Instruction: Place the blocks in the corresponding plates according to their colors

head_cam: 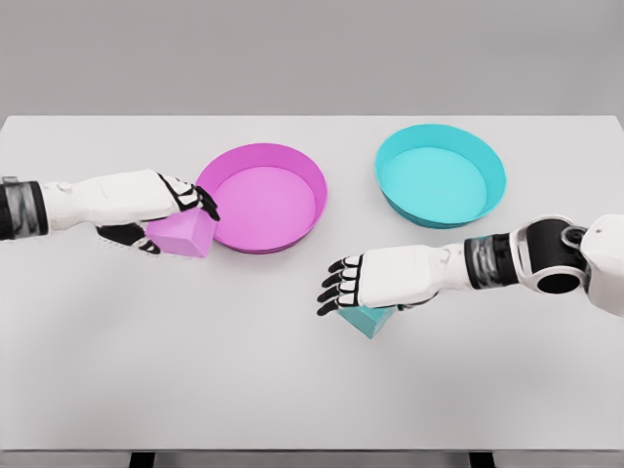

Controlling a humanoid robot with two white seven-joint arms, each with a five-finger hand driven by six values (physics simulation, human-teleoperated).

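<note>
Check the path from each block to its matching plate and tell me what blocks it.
Nothing visible does. The pink block, in the left hand, sits right beside the pink plate, only the rim to clear. The cyan block, under the right hand, has bare table between it and the cyan plate.

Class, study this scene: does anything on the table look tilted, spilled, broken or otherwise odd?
Nothing is spilled or broken. The pink block sits tilted in the left hand, beside the pink plate. The cyan block shows only a corner under the right hand. The cyan plate is empty.
</note>
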